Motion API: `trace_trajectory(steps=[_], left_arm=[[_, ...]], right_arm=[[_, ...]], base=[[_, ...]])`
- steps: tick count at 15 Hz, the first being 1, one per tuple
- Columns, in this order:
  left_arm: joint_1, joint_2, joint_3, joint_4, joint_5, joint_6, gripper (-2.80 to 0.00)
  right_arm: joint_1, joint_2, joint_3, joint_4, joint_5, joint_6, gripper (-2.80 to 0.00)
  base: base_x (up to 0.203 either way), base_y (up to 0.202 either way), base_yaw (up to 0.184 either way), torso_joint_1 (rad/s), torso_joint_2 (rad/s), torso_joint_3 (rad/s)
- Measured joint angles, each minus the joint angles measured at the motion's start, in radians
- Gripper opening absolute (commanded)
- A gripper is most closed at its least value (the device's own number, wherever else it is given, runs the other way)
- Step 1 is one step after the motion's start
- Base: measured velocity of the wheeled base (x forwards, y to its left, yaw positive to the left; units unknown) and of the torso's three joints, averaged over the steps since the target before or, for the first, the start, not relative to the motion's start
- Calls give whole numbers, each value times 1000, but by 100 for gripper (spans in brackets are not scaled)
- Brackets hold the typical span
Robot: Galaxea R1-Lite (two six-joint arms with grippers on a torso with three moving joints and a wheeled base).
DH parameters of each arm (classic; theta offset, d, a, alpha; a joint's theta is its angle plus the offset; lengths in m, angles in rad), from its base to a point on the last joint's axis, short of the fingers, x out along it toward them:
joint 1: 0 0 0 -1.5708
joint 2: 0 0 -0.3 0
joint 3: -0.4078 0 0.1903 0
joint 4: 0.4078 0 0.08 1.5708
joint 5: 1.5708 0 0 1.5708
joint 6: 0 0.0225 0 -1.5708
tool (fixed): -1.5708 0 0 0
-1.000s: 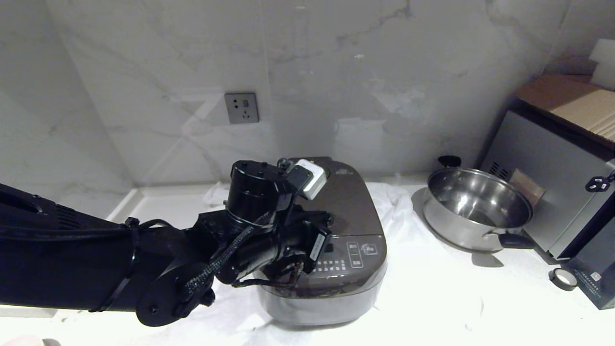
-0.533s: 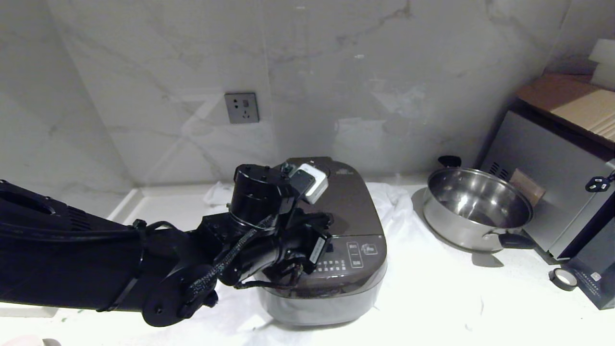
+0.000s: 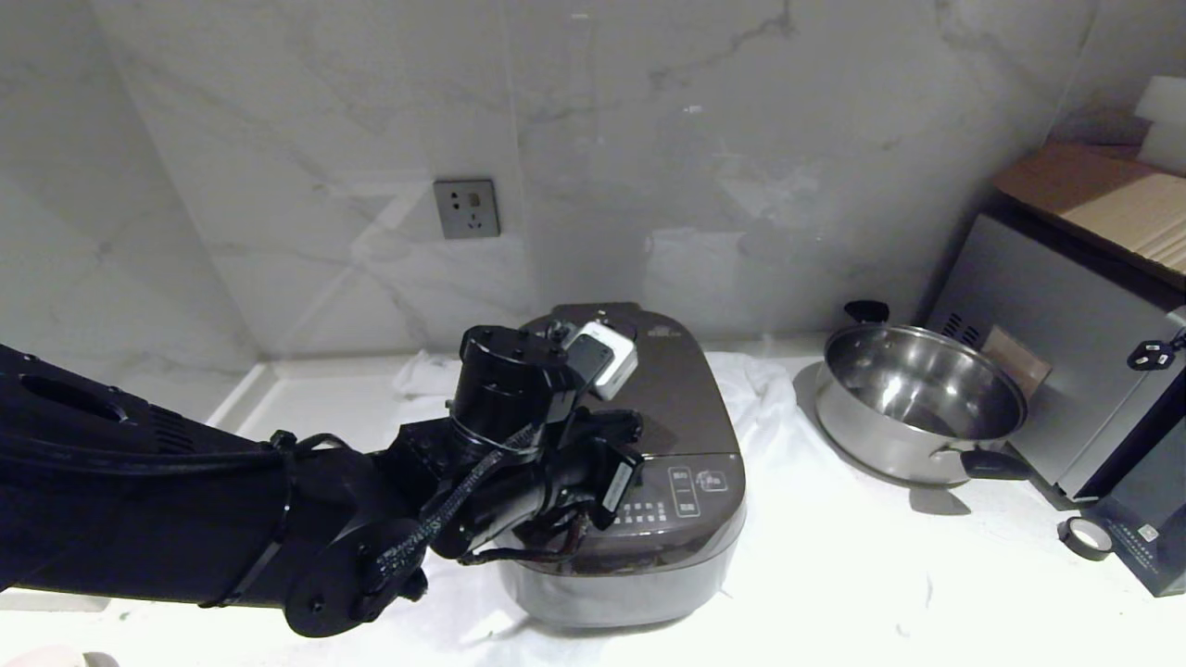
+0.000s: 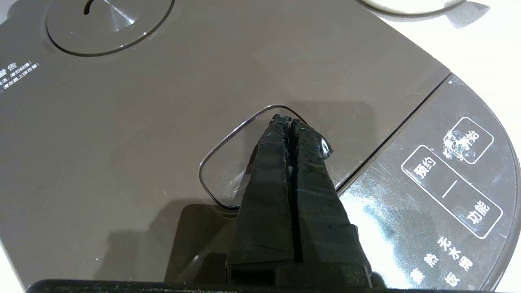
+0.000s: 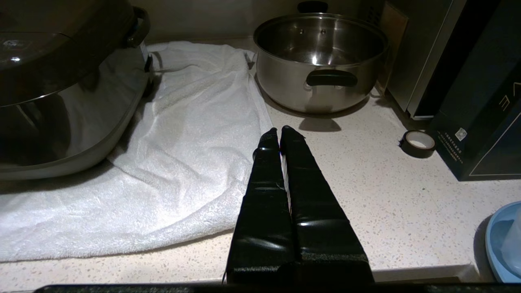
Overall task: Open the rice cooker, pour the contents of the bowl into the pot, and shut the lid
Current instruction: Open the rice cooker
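Note:
The dark brown rice cooker (image 3: 690, 519) stands on a white towel mid-counter with its lid (image 3: 681, 394) down. My left gripper (image 4: 289, 120) is shut and empty. Its fingertips rest over the lid's rounded release button (image 4: 222, 181), beside the front control panel (image 4: 447, 183). The round steam vent (image 4: 106, 24) lies further back on the lid. In the head view the left wrist (image 3: 519, 445) covers the cooker's front left. My right gripper (image 5: 280, 129) is shut and parked over the counter. A pale pinkish edge at the lower left corner (image 3: 46, 658) looks like the bowl; its contents are hidden.
A shiny steel pan (image 3: 922, 403) sits right of the cooker, with a grey appliance (image 3: 1066, 371) behind it. A tape roll (image 3: 1086, 537) and a dark box (image 3: 1158, 547) stand at the far right. The towel (image 5: 195, 162) spreads under the cooker. A blue dish (image 5: 502, 244) sits near the counter's edge.
The left arm has crept slightly right and down over the lid. The lid has stayed down and the gripper has stayed shut.

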State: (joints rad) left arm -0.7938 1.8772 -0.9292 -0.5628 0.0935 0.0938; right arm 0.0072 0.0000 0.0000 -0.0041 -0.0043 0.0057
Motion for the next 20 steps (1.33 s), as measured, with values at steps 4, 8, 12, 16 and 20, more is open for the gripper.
trace_trajectory(steps=[4, 8, 12, 16, 20], left_arm=[[1, 0, 23, 0, -2, 30, -280], [0, 0, 27, 1, -3, 30, -280], [-3, -9, 0, -62, -3, 18, -280], [7, -50, -24, -69, -2, -15, -280], [33, -84, -74, -69, 8, -82, -280]], right_arm=[[0, 0, 0, 0, 0, 0, -280], [0, 0, 0, 0, 0, 0, -280], [0, 0, 0, 0, 0, 0, -280], [0, 0, 0, 0, 0, 0, -280], [0, 0, 0, 0, 0, 0, -280]], base=[[0, 0, 0, 0, 0, 0], [0, 0, 0, 0, 0, 0], [0, 0, 0, 0, 0, 0], [0, 0, 0, 0, 0, 0], [0, 0, 0, 0, 0, 0]])
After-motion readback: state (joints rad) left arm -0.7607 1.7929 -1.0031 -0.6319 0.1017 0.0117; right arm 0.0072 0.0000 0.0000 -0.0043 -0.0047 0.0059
